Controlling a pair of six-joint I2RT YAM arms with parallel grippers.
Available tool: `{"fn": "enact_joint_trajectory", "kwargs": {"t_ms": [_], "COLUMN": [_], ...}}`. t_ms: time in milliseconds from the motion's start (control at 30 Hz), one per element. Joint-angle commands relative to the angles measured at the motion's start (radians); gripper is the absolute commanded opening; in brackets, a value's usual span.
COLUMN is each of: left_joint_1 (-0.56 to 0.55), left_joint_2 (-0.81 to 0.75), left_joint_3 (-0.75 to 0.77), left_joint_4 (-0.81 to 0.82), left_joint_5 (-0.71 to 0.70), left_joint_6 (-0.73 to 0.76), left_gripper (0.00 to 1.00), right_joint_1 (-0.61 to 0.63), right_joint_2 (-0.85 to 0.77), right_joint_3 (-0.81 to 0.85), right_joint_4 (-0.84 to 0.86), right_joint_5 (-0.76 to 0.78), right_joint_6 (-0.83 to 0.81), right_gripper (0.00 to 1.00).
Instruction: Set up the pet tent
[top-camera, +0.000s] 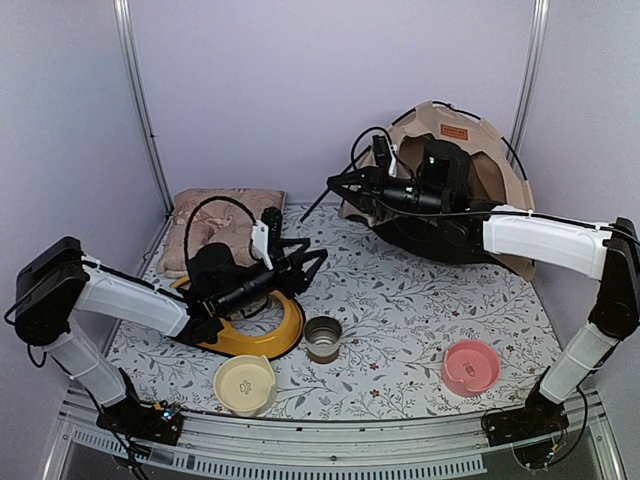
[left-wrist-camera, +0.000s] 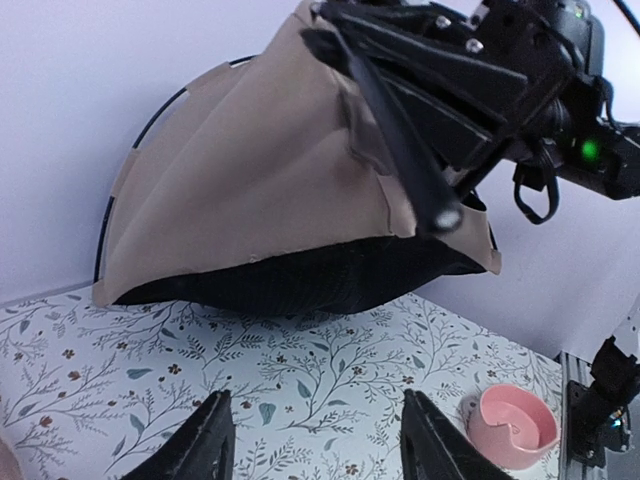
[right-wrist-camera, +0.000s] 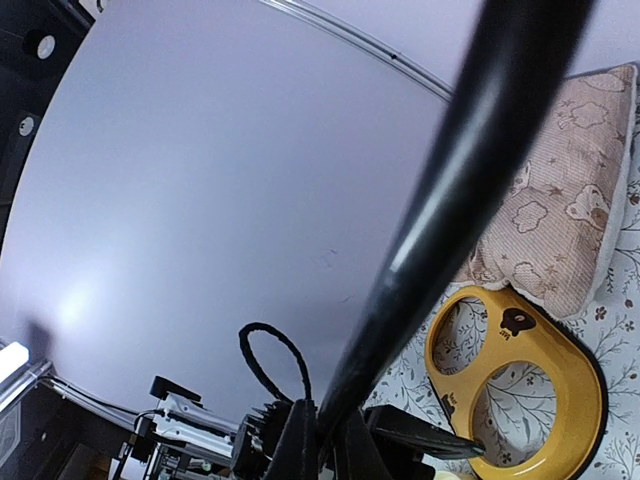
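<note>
Near the back wall, right gripper (top-camera: 338, 184) pinches the pole (right-wrist-camera: 470, 170) of the tent (left-wrist-camera: 250, 180), likely light, floppy; left gripper (left-wrist-camera: 318, 408) gapes empty

Your left arm reaches forward and low, the left gripper (top-camera: 303, 262) level, its fingers spread wide and holding nothing. Your right arm stretches far across and inward, wrist raised, the right gripper (top-camera: 338, 184) pinched tight on a thin black pole (right-wrist-camera: 450, 200).
</note>
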Motion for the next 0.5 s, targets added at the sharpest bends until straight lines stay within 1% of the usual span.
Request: {"fn": "enact_joint_trajectory", "kwargs": {"t_ms": [0,133,300,467], "left_joint_1": [-0.057,-0.083,-0.096,-0.114], "left_joint_2": [0.105,0.185,0.264,0.311], "left_joint_3": [0.097,0.187,0.306,0.390], "left_joint_4": [0.166,0.206,0.186,0.144], "left_joint_5": [-0.027,-0.056,-0.054,-0.052], "left_joint_6": [0.093,0.141,0.155,0.158], "left_gripper": [0.56,0.55,0.53,0.51], "right_joint_1": [-0.002,-0.001,0.003,0.004], "right_joint_2": [-0.025,-0.013,-0.018,-0.018], "right_joint_3": [-0.002,0.005,0.000,-0.001], "right_joint_4": [0.184,0.204,0.208,0.206], "right_joint_5": [-0.040,-0.041,-0.033,-0.032], "right_joint_6": [0.125,0.171,0.190,0.194], "right_gripper": [0.00,0.00,0.00,0.00]}}
